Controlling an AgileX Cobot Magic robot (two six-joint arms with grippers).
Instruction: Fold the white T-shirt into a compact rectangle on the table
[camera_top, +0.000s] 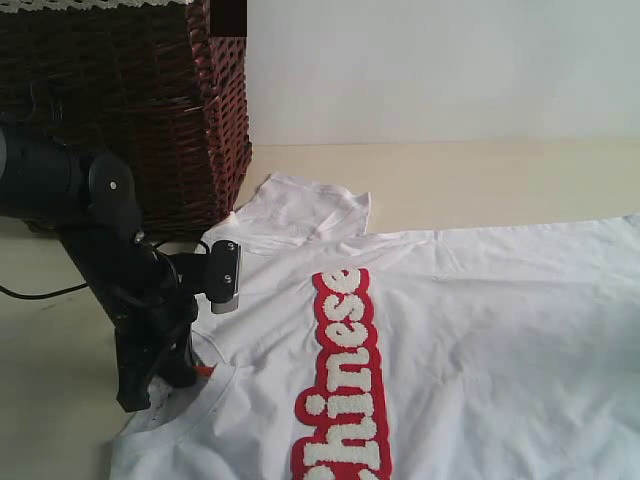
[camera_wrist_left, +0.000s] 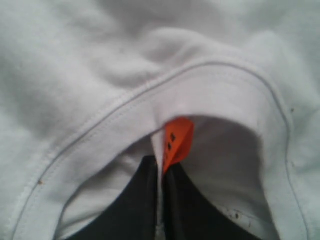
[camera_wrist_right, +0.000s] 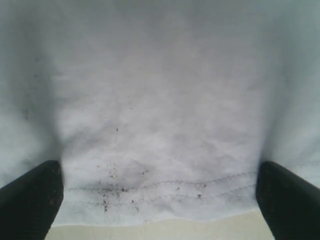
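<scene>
White T-shirt (camera_top: 480, 330) lies print-up on the counter (camera_top: 480, 180), collar at 7 o'clock. My left end effector (camera_wrist_left: 161, 167) is clenched on that collar at the orange tag (camera_wrist_left: 177, 137), presumably to lift it. My right end effector (camera_wrist_right: 160, 172) is released and straddles the hem (camera_wrist_right: 160, 189).

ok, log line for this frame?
white T-shirt spread on table, unfolded | left jaws shut on collar at orange neck tag | right jaws open over hem

Light was soft and diffuse — the white T-shirt (camera_top: 480, 330) read bright, the wicker basket (camera_top: 130, 110) dark. Both wrist views were blurred at close range; grey shadow lay on the cloth by the right gripper (camera_wrist_right: 159, 175), and the orange neck tag (camera_wrist_left: 176, 140) looked smeared.
</scene>
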